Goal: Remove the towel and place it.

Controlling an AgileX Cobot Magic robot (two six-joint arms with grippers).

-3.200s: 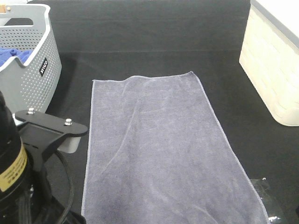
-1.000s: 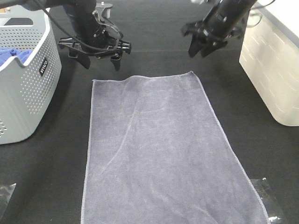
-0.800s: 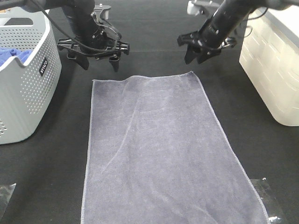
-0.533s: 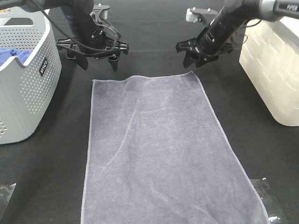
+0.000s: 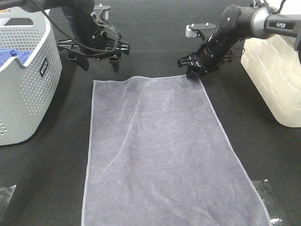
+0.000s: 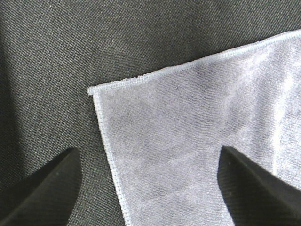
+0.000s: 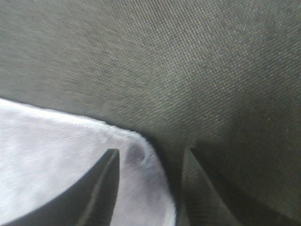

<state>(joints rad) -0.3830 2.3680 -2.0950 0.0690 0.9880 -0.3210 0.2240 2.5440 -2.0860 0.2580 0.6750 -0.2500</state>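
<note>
The slate-grey towel (image 5: 160, 150) lies spread flat on the black table, its long side running from far to near. My left gripper (image 5: 99, 63) is open and hovers just beyond the towel's far left corner. In the left wrist view the corner (image 6: 96, 92) lies between the two wide-apart fingertips (image 6: 47, 188). My right gripper (image 5: 194, 71) is low at the towel's far right corner. In the right wrist view the gripper (image 7: 150, 188) is open, with the towel corner (image 7: 136, 150) lying between its fingers (image 7: 101, 193).
A grey perforated basket (image 5: 33, 89) stands at the far left with a bright blue cloth (image 5: 11, 56) inside. A cream-white bin (image 5: 275, 70) stands at the far right. Clear plastic scraps lie at the near right (image 5: 268, 188) and near left (image 5: 5, 195).
Both arms have come into view at the towel's far edge. Over the last second my right gripper has dropped down and left onto the far right corner. My left gripper has barely moved.
</note>
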